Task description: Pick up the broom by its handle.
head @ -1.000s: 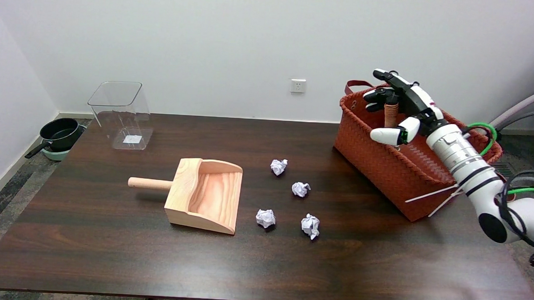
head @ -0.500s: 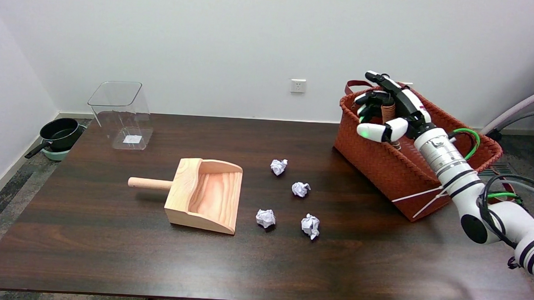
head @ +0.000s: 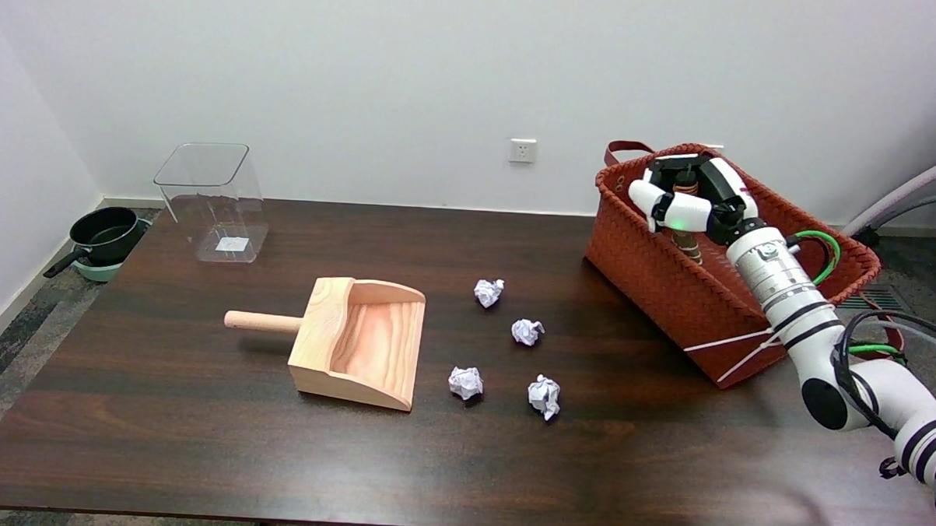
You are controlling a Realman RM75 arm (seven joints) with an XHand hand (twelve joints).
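The broom's brown wooden handle [head: 685, 244] stands upright inside the orange woven basket [head: 654, 285] at the table's back right. The rest of the broom is hidden in the basket. My right hand [head: 690, 197] reaches in over the basket's rim and its fingers are wrapped around the upper part of the handle. A short piece of handle shows below the hand, and its dark tip pokes out above the fingers.
A wooden dustpan [head: 356, 341] lies mid-table with its handle pointing left. Several crumpled paper balls [head: 526, 331] are scattered between it and the basket. A clear plastic bin [head: 213, 200] stands at the back left. A black pan [head: 107, 235] sits on the floor.
My right hand moved left and down onto the handle. Its fingers, spread wide a second ago, have curled around the handle.
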